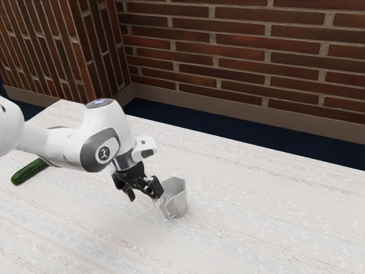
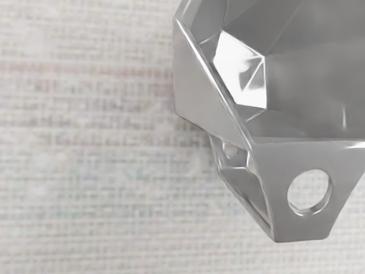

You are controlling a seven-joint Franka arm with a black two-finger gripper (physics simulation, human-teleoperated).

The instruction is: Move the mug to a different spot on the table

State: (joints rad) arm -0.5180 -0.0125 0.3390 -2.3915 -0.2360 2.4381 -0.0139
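- Mug of faceted grey metal (image 1: 174, 198) stands mouth-up, long axis near vertical, on the pale streaky table (image 1: 274, 217).
- Its flat handle tab with a round hole (image 2: 309, 193) faces my black two-finger gripper (image 1: 149, 191), just beside it.
- Whether I'm gripping it, I cannot tell.

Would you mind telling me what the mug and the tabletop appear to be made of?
The mug looks like polished metal: silver-grey facets with bright white highlights, clearest in the wrist view. The table looks matte, perhaps pale woven cloth or a woven-textured covering, with a fine streaked weave and no glare.
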